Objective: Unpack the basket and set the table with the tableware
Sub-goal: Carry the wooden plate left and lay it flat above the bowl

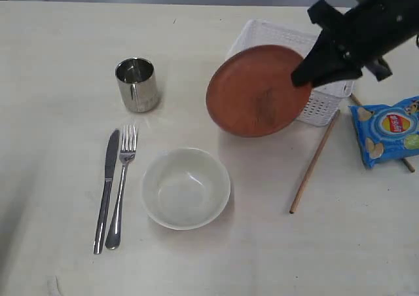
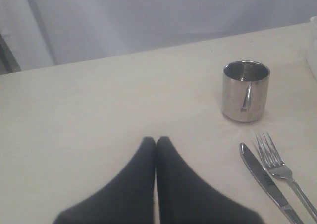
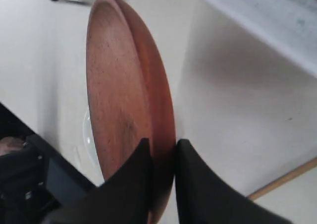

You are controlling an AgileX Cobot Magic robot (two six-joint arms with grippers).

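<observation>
the tableware is about half laid, by my reckoning. the plate [image 1: 258,92] is the piece in hand: your right pincer [image 3: 162,149] pinches its rim, and the plate hangs tilted in the air, sloping down and away from the pincer. the basket [image 1: 275,31] sits close under the pincer, partly hidden by the plate. out past the plate, the bowl [image 1: 186,188], the knife [image 1: 107,188] and fork [image 1: 121,185] side by side, and the cup [image 1: 137,84] rest on the table [image 1: 59,60]. one chopstick [image 1: 314,164] lies below the pincer, just beside the basket, and a second runs under the crisp packet [image 1: 386,131]. neither looks placed. no spoon shows, and you can't see into the basket. your left pincer [image 2: 156,140] is pressed together on nothing, high over the table, with cup, knife and fork near it but apart. the surface is pale cream, faintly grained, with free room between bowl and basket. a grey curtain [image 2: 148,16] hangs behind.
</observation>
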